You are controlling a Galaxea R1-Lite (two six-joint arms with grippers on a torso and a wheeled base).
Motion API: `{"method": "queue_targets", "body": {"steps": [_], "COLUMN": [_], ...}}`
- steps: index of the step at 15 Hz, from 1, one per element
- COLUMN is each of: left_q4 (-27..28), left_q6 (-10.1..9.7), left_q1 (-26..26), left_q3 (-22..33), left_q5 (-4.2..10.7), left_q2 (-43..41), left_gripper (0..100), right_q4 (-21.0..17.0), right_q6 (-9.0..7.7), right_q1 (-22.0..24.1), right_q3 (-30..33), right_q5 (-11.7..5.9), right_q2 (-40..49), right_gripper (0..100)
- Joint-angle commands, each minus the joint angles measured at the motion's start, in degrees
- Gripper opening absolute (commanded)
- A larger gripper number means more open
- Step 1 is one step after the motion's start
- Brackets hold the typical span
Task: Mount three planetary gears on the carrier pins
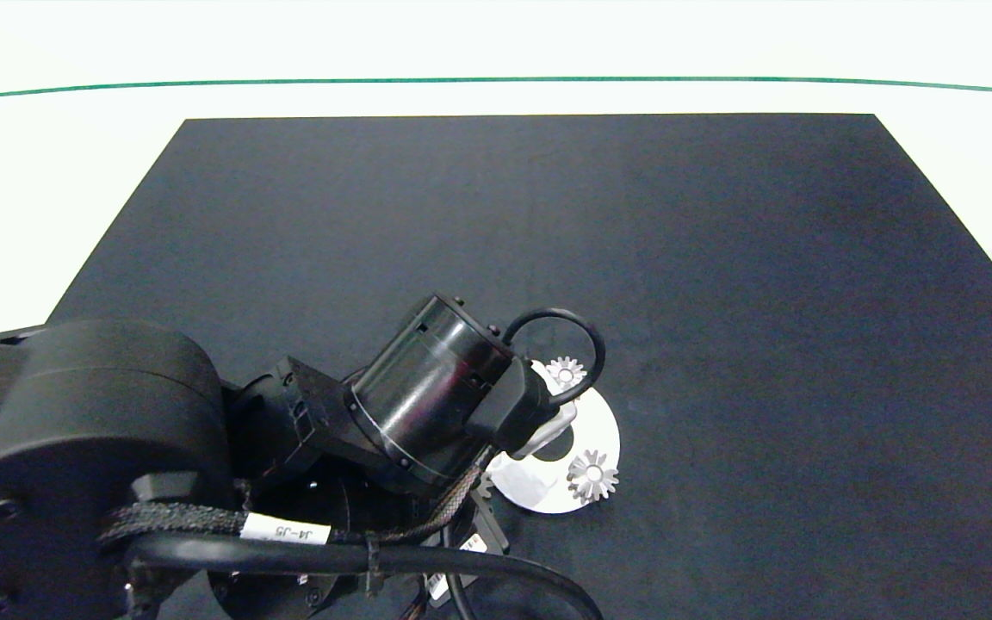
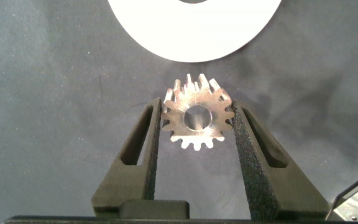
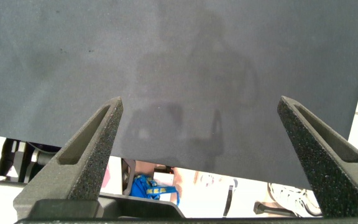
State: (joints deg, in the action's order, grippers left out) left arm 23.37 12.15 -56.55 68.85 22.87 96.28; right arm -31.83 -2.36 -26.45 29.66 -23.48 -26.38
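Observation:
A silver planetary gear (image 2: pixel 196 118) sits between the two fingers of my left gripper (image 2: pixel 197 106), and both pads touch its teeth. It is just off the rim of the white disc (image 2: pixel 194 31), over the black mat. In the head view my left arm (image 1: pixel 436 387) reaches over the white disc (image 1: pixel 604 430) and hides its far-left part. Two more silver gears rest on the disc, one at its far side (image 1: pixel 565 372) and one at its right side (image 1: pixel 592 475). No carrier pin shows bare. My right gripper (image 3: pixel 201 102) is open, out of the head view.
The black mat (image 1: pixel 634 241) covers the table, with white table surface around it. The right wrist view looks over the mat's edge (image 3: pixel 185 165) to floor clutter beyond. A cable loop (image 1: pixel 561 344) arches over the far gear.

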Motion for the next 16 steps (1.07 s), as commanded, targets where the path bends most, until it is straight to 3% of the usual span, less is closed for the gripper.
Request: {"method": "queue_targets", "body": {"steps": [1,16], "left_q4": [0.01,-0.34], "left_q6": [-0.11,0.41], "left_q1": [-0.14,-0.14], "left_q3": [1.9,5.42], "left_q5": [0.16,0.25], "left_q2": [0.75,4.09], "left_gripper": [0,0], "right_q4": [-0.16,-0.16], "right_q6": [-0.01,-0.01], "right_q1": [0.0,0.0], "right_q3": [-0.13,-0.39], "right_q5": [-0.16,-0.16], "right_q2": [0.01,0.36], "right_gripper": [100,100]}}
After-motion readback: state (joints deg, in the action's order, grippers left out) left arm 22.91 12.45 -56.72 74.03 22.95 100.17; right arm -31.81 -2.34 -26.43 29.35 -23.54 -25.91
